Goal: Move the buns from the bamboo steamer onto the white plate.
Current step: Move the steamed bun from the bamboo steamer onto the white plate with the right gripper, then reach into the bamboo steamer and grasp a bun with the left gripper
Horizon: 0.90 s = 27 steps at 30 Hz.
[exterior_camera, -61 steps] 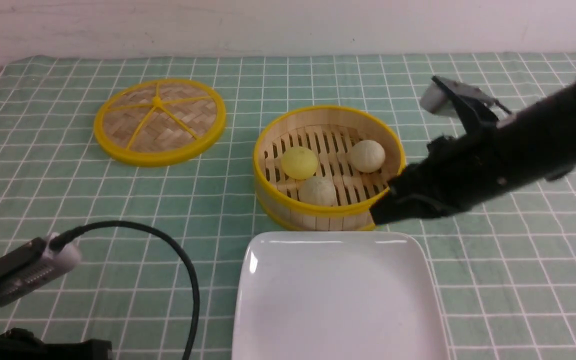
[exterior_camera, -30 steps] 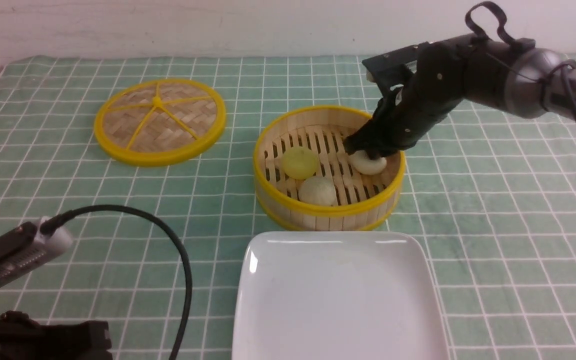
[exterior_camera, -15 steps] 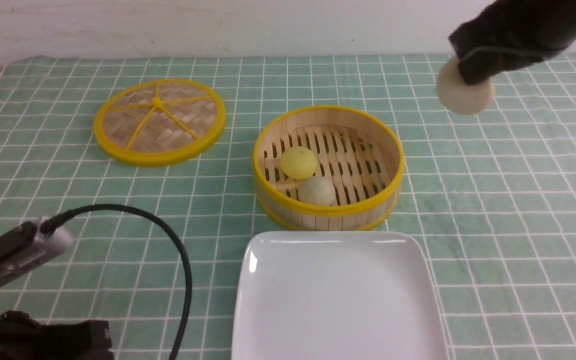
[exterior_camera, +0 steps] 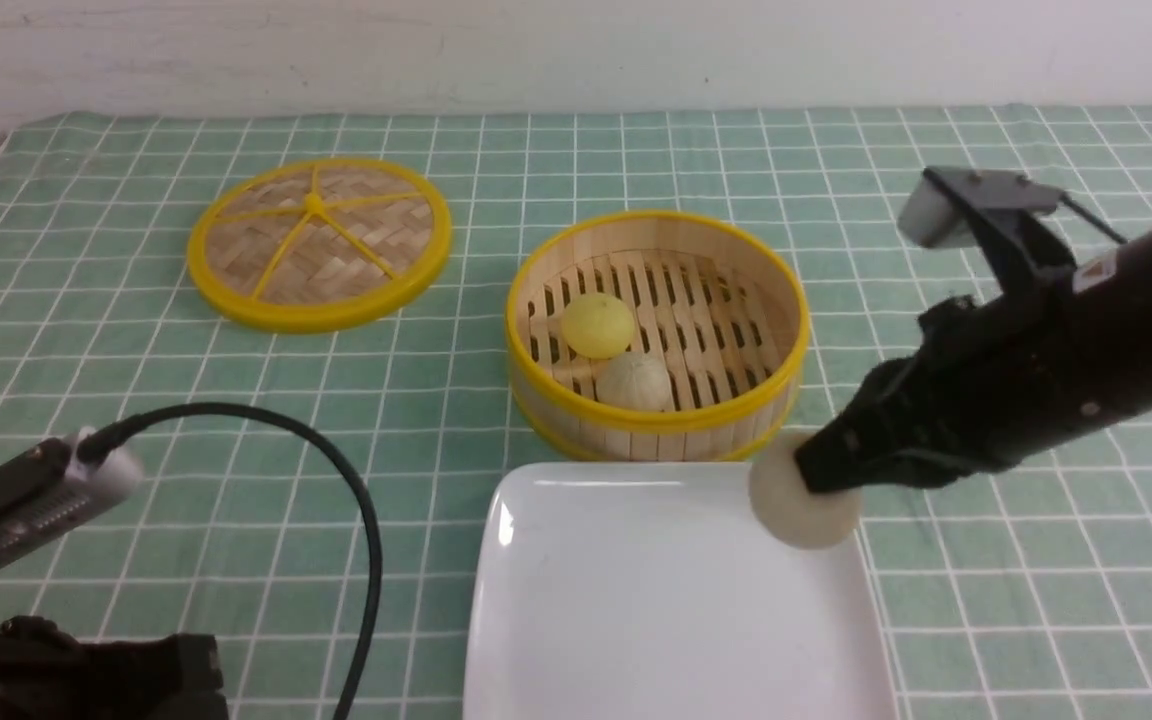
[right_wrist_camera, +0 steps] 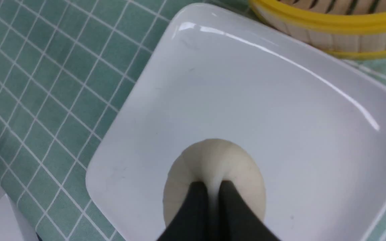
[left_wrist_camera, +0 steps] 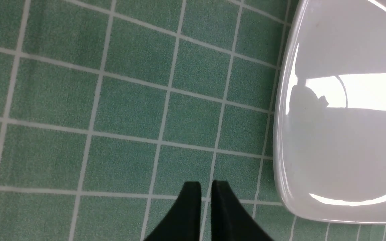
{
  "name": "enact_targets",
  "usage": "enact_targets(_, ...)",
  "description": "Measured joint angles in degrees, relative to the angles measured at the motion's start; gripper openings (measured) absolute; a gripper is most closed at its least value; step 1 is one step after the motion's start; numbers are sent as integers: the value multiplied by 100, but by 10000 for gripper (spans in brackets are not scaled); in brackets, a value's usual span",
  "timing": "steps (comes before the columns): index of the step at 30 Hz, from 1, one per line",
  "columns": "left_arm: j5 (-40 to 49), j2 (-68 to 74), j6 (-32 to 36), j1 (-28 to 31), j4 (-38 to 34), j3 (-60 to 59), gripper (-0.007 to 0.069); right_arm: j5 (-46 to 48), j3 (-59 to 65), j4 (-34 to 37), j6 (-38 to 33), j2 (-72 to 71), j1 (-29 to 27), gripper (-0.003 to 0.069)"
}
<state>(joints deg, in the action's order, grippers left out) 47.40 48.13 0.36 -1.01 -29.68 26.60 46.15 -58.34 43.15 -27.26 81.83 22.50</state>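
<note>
The right wrist view is showing the right claw (right_wrist_camera: 213,189) pinching a cream bun (right_wrist_camera: 213,160) above the glossy white plate (right_wrist_camera: 246,100); only the front view is showing the yellow bun (exterior_camera: 598,325) and a second cream bun (exterior_camera: 636,382) in the slatted bamboo steamer (exterior_camera: 656,420). The left claw (left_wrist_camera: 206,187) is hanging clenched beside the plate's rim.

Bamboo steamer (exterior_camera: 656,422): 1. Buns: 3, namely 1 pale yellow bun (exterior_camera: 597,325) and 1 off-white bun (exterior_camera: 635,382) inside the bamboo steamer, plus 1 held off-white bun (exterior_camera: 802,505) pinched in the right gripper (exterior_camera: 814,472). White plate (exterior_camera: 636,610): 1. Woven lid (exterior_camera: 319,243): 1. Grippers: 2, counting the left gripper (left_wrist_camera: 206,201). Green checked cloth (exterior_camera: 1016,560): 1.
</note>
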Motion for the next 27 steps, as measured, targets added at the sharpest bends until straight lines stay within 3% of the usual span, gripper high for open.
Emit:
enact_targets(6,-93,0,0,0,0,0,88,-188,93,459,-979,597,0,25)
enact_targets(15,-110,0,0,0,5,0,97,-650,93,689,-1072,1775,0,55)
enact_targets(21,-110,0,0,0,19,0,98,-923,93,738,-1011,1958,0,178)
enact_targets(27,-110,0,0,0,26,0,109,-650,-25,-104,-822,1447,-17,421)
